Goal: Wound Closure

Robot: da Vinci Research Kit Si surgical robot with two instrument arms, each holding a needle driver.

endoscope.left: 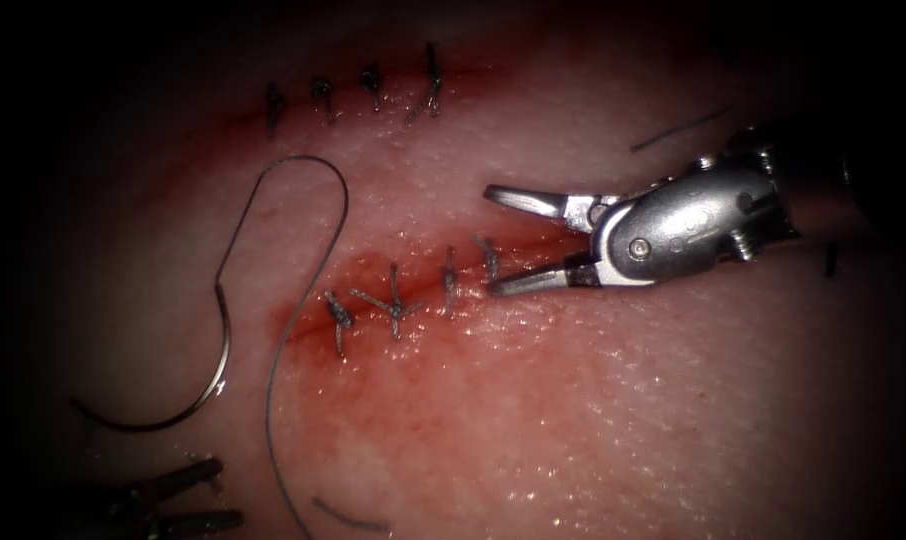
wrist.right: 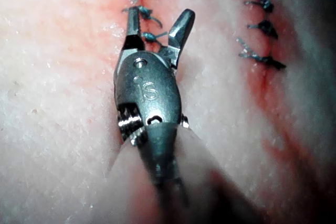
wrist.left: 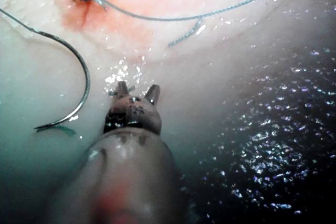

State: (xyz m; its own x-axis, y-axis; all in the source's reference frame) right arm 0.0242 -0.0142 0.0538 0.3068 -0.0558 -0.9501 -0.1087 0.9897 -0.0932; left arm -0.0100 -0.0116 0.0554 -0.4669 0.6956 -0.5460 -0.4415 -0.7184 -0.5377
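Note:
The curved needle [endoscope.left: 223,352] lies free on the tissue [endoscope.left: 593,400] left of the cut, held by neither tool; it is also seen in the left wrist view [wrist.left: 84,77]. Its thread [endoscope.left: 303,162] arcs up, then runs down past the leftmost stitch [endoscope.left: 338,320]. My right tool [endoscope.left: 493,240] hovers over the right end of the stitched cut [endoscope.left: 423,285] with jaws wide open and empty, straddling a stitch [wrist.right: 149,38] in its own view [wrist.right: 157,22]. My left tool [endoscope.left: 218,495] sits below the needle, jaws open and holding nothing [wrist.left: 136,92].
A second row of stitches [endoscope.left: 373,90] closes another cut higher up. Cut ends of thread lie at the upper right [endoscope.left: 678,130] and at the lower edge [endoscope.left: 348,518]. Red fluid [endoscope.left: 313,310] stains the tissue around the lower cut.

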